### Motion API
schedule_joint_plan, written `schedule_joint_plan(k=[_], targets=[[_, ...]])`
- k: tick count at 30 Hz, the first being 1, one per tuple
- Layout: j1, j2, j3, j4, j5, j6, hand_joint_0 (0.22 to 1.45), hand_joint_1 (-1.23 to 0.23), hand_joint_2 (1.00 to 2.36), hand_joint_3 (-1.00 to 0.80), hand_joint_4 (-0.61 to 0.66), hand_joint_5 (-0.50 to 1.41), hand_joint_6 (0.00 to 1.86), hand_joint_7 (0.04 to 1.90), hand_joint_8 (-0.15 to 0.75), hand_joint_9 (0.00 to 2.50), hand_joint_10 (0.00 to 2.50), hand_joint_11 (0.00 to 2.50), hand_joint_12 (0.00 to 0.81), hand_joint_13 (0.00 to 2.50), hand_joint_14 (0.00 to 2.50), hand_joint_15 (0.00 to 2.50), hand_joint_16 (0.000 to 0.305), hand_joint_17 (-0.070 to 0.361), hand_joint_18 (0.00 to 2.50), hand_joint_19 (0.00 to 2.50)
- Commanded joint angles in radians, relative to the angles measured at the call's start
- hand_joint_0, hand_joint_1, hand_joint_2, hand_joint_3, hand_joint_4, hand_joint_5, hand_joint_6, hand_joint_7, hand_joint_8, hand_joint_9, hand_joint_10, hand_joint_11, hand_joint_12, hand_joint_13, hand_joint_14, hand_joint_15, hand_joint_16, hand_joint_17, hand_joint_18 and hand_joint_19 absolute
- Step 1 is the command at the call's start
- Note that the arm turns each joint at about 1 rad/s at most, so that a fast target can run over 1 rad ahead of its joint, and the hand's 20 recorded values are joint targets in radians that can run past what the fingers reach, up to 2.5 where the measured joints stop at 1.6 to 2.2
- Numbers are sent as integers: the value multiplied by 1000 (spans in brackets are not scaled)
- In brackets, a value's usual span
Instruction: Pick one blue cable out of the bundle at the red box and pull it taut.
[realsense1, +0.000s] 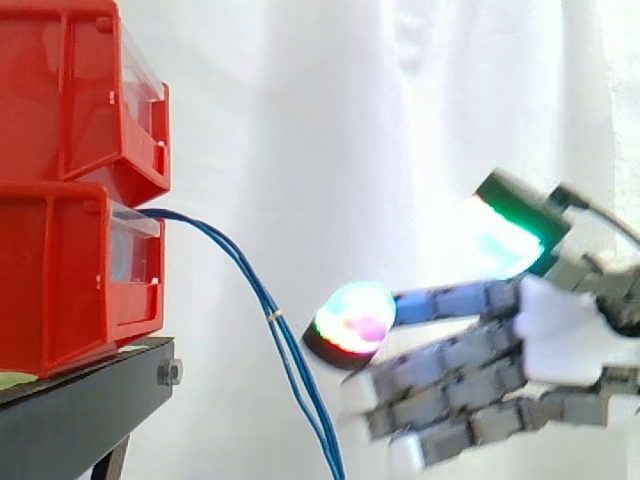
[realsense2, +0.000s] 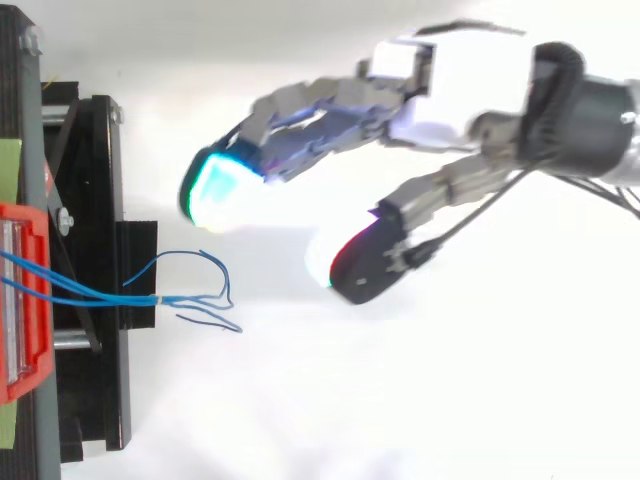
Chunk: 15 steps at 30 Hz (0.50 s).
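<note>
A bundle of thin blue cables (realsense1: 262, 300) comes out of the lower red box (realsense1: 80, 280) and hangs down in front of the white curtain. From above, the blue cables (realsense2: 150, 295) splay into several loose ends past the stand's edge. My hand (realsense1: 560, 340) reaches in from the right, to the right of the cables and apart from them. Its fingers (realsense1: 440, 390) are stretched out towards the box, with the thumb spread away from them. Nothing lies between them. In the top view my hand (realsense2: 460, 80) hovers beyond the cable ends.
A second red box (realsense1: 85, 95) is stacked on the lower one. Both stand on a black stand (realsense1: 90, 395). From above, the black stand (realsense2: 100, 290) runs along the left edge, with the red box (realsense2: 20, 300) on it.
</note>
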Motion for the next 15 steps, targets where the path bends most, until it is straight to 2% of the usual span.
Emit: schedule_joint_plan(k=[1, 5, 6, 9, 15], targets=[[6, -89, 117, -28, -21, 28, 519, -750, 1000, -500, 339, -157, 503, 854, 359, 490, 6, 269, 407, 376, 7, 201, 60, 135, 364, 371], [13, -149, 191, -23, -47, 36, 519, -748, 1000, -500, 342, -156, 503, 850, 358, 491, 6, 262, 405, 373, 8, 204, 60, 135, 364, 366], [13, -157, 198, -20, -49, 36, 519, -748, 1000, -500, 343, -156, 502, 852, 359, 490, 6, 260, 407, 373, 8, 203, 60, 135, 363, 371], [25, -171, 204, 8, -46, 36, 519, -748, 1000, -500, 347, -156, 503, 851, 360, 490, 8, 259, 407, 373, 8, 196, 60, 135, 363, 363], [33, -172, 204, 18, -46, 32, 522, -745, 1000, -500, 363, -150, 503, 867, 364, 506, 6, 265, 409, 376, 8, 197, 60, 135, 363, 360]])
